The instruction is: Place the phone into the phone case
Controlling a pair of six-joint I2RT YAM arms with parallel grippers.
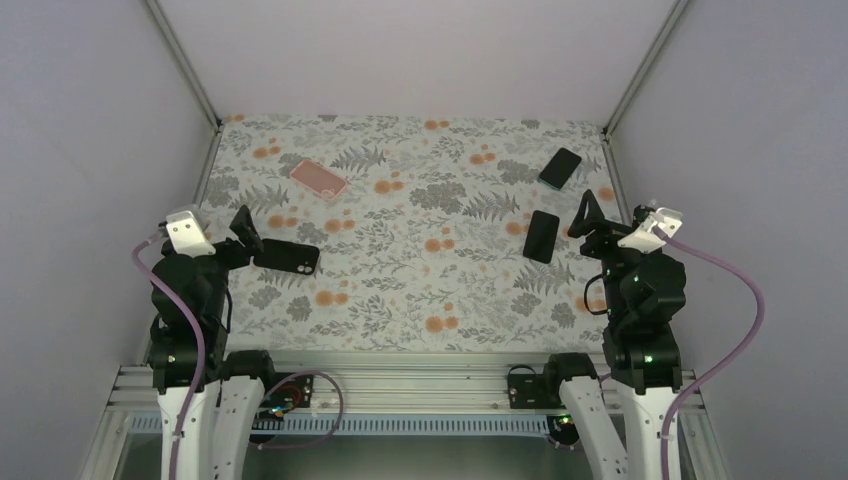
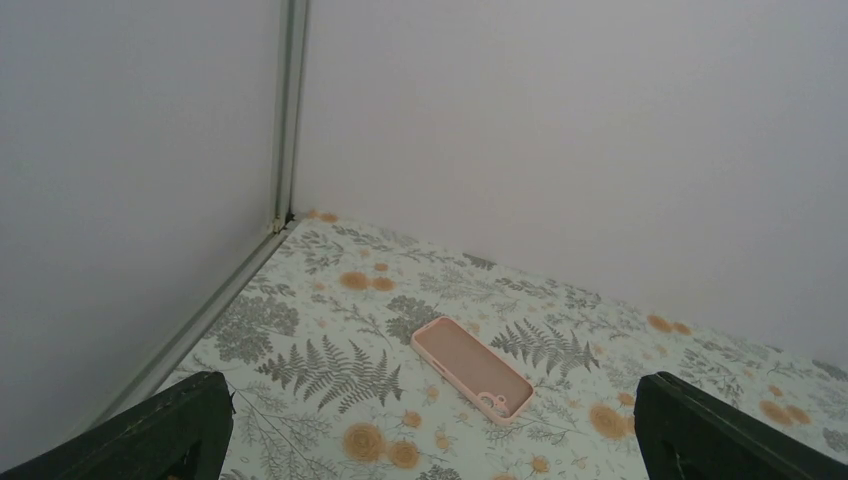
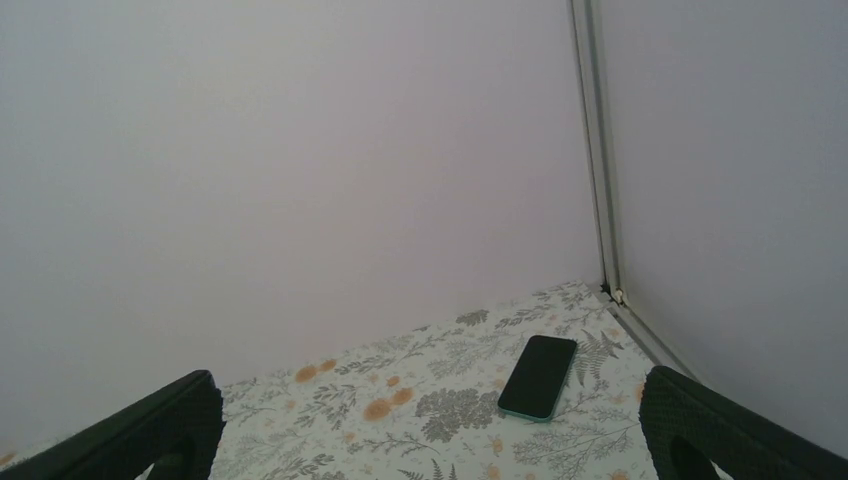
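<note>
A pink phone case (image 1: 318, 179) lies open side up at the far left of the flowered table; the left wrist view shows it (image 2: 471, 369) ahead of my fingers. A black phone with a teal edge (image 1: 560, 167) lies screen up at the far right and also shows in the right wrist view (image 3: 538, 376). A second black phone (image 1: 541, 236) lies just left of my right gripper (image 1: 592, 228). My left gripper (image 1: 243, 238) is open and empty, as its wrist view (image 2: 432, 405) shows. My right gripper is open and empty, as its wrist view (image 3: 430, 390) shows.
A black phone-shaped slab with a camera spot at one end (image 1: 286, 257) lies right beside the left gripper. Pale walls close the table in at the back and both sides, with metal rails (image 1: 208, 165) along the side edges.
</note>
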